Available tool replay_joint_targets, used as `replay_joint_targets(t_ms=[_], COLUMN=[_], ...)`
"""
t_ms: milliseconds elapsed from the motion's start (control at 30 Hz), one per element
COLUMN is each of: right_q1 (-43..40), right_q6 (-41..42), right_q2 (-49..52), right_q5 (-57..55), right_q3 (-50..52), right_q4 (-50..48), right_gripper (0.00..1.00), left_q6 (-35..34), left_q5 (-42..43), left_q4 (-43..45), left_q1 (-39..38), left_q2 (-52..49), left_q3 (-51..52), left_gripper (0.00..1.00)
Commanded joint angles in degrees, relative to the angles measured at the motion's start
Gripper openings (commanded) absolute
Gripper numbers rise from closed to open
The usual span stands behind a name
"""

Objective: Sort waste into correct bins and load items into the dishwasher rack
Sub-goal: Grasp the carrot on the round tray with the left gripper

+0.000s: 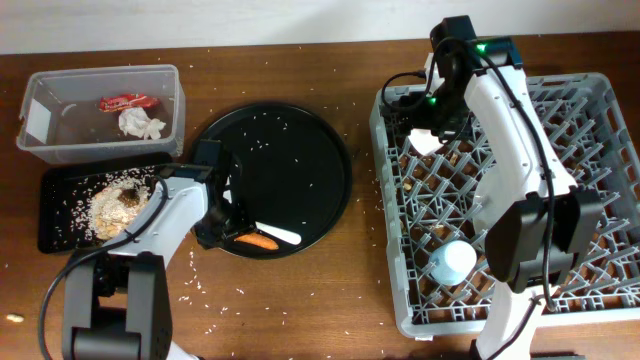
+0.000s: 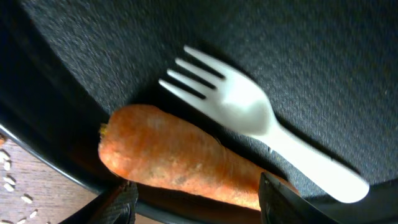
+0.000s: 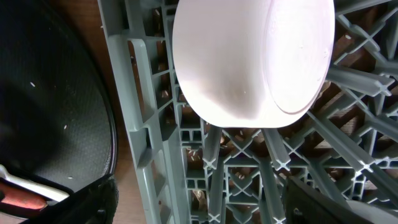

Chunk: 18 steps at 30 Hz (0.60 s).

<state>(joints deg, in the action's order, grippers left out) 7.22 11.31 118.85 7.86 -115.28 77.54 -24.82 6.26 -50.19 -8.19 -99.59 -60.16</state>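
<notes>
Now | tub (image 1: 100,71): wrapper (image 1: 127,101), tissue (image 1: 142,124) | rack (image 1: 390,250): bowl (image 3: 249,56), cup (image 1: 452,262) | round tray (image 1: 290,150): carrot (image 2: 180,162), fork (image 2: 249,118) | left jaws, right jaws spread, empty

Overhead looks down; wrist cams close (both show round tray (image 3: 56,124)).

A dark brown wooden worktop (image 1: 330,290) fills the overhead view, its grain running left to right. Beyond its far edge lies a pale white band (image 1: 250,20). The light is even.
</notes>
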Motion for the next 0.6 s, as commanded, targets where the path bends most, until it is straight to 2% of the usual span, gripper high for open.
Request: replay_joint_targets(t_ms=[0, 67, 233, 300, 333, 367, 400, 433, 567], right_q1=[0.3, 0.3, 0.3, 0.3, 0.3, 0.3, 0.3, 0.3, 0.2], right_q6=[-0.6, -0.6, -0.6, -0.6, -0.6, -0.6, -0.6, -0.6, -0.6], right_q2=[-2.1, -2.1, -2.1, -2.1, -2.1, -2.1, -2.1, -2.1, -2.1], right_q5=[0.5, 0.5, 0.5, 0.5, 0.5, 0.5, 0.2, -0.4, -1.0], right_q3=[0.0, 0.0, 0.0, 0.0, 0.0, 0.0, 0.0, 0.0, 0.0], right_q4=[-0.1, -0.1, -0.1, -0.1, -0.1, -0.1, -0.1, 0.0, 0.3], right_gripper=[0.83, 0.83, 0.83, 0.83, 0.83, 0.83, 0.83, 0.83, 0.83], left_q6=[-1.3, -1.3, -1.3, -1.3, -1.3, -1.3, -1.3, -1.3, -1.3], left_q5=[-3.0, -3.1, -4.2, -4.2, -4.2, -4.2, -4.2, -4.2, -3.1], left_q4=[2.3, 2.5, 5.2, 5.2, 5.3, 5.2, 5.2, 5.5, 3.0], left_q1=[0.1, 0.1, 0.1, 0.1, 0.1, 0.1, 0.1, 0.1, 0.1], left_q2=[0.2, 0.2, 0.2, 0.2, 0.2, 0.2, 0.2, 0.2, 0.3], left_q3=[1.4, 1.5, 2.3, 2.3, 2.3, 2.3, 2.3, 2.3, -1.5], left_gripper=[0.61, 0.61, 0.49, 0.47, 0.42, 0.29, 0.22, 0.19, 0.20])
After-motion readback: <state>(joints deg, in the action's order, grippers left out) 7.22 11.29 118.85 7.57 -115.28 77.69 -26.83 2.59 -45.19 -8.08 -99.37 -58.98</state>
